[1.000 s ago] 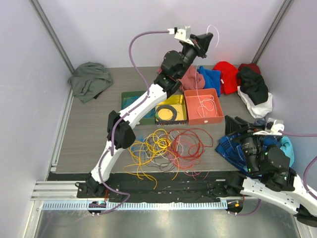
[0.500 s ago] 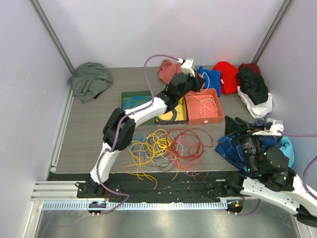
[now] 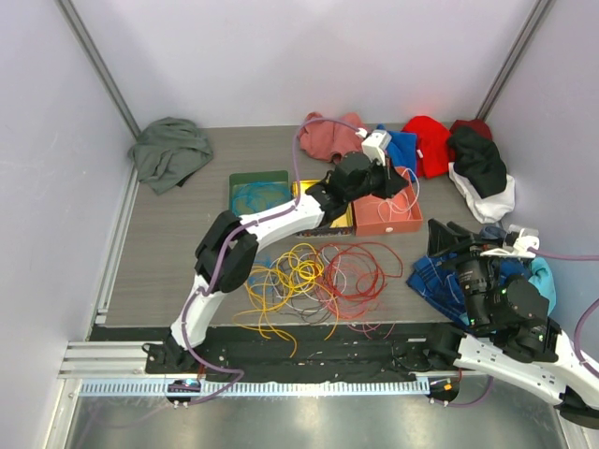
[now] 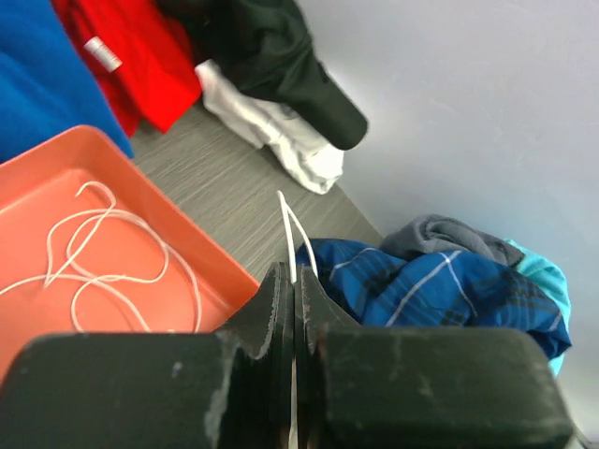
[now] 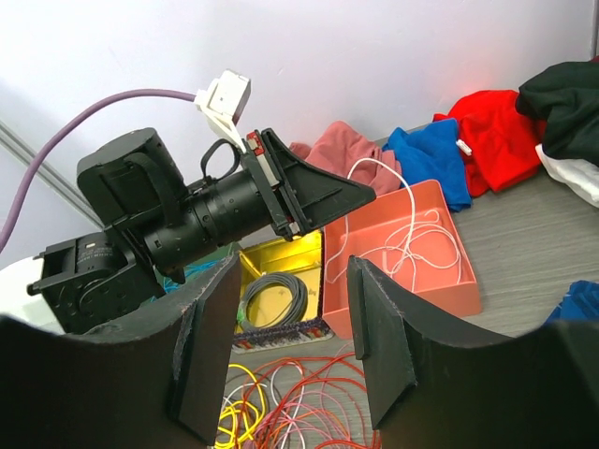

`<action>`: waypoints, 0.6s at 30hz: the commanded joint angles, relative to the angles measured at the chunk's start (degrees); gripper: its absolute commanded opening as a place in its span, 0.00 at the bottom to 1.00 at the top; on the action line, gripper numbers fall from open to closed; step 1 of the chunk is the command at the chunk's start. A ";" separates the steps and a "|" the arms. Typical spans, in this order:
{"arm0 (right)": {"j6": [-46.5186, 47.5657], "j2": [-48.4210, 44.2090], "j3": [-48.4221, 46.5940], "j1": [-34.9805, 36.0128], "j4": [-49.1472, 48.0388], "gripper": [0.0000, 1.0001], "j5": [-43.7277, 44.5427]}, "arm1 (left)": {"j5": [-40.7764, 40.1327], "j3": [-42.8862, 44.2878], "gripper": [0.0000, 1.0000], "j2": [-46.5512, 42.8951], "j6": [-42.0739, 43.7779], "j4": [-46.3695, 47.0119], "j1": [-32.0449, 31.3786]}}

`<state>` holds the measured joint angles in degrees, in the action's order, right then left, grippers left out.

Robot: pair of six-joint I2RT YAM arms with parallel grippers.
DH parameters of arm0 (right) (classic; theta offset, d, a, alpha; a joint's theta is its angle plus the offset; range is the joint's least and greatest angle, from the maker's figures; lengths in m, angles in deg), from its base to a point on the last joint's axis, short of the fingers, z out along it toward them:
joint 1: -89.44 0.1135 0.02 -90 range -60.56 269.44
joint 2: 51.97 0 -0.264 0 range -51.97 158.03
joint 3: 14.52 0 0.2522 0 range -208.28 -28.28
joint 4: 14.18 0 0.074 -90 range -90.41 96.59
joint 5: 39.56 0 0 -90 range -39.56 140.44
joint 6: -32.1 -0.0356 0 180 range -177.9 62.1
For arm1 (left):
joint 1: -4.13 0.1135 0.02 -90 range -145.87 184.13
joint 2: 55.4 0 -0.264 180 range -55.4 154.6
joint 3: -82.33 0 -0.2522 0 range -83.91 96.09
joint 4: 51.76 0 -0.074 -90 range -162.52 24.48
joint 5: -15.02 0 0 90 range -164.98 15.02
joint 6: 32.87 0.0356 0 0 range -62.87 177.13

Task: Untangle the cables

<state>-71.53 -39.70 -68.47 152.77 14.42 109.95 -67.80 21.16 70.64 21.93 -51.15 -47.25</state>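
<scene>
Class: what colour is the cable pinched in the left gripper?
The thin cable is white, clearest in the left wrist view.

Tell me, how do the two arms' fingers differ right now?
The left fingers are pressed shut on a white cable; the right fingers stand apart, holding nothing. The left fingers are stretched far out by the orange tray, where the rest of that cable lies; the right fingers sit back near their arm's base, above a blue plaid cloth. Both pairs are black.
</scene>
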 commanded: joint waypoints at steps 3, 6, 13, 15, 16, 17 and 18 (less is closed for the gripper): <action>0.18 -0.14 -1.56 0.39 -0.68 0.57 2.02 | -1.99 3.11 0.00 3.60 -4.17 -6.97 3.38; 0.53 0.38 -1.74 0.30 -0.68 0.57 2.10 | -2.78 5.04 0.00 5.53 -2.78 -11.09 3.74; 0.09 2.40 -2.35 0.30 -0.77 0.57 1.76 | -2.43 12.17 0.60 8.35 0.56 -22.98 3.65; -0.08 2.76 -2.53 0.30 -0.85 0.57 1.67 | -5.15 7.97 0.88 4.07 1.45 -21.59 3.65; -0.43 2.84 -2.53 0.30 -0.86 0.57 1.49 | -6.03 6.30 0.96 2.47 2.41 -19.49 3.74; -0.52 3.28 -2.53 0.39 -1.12 0.57 1.23 | -8.56 3.58 1.00 0.37 3.03 -18.69 3.74; -0.61 3.46 -2.62 0.39 -1.21 0.57 1.05 | -9.46 2.69 1.00 -2.96 3.55 -18.16 3.74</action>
<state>-71.53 -37.69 -69.01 152.77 14.87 110.54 -71.97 27.81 79.03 22.30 -70.65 -43.18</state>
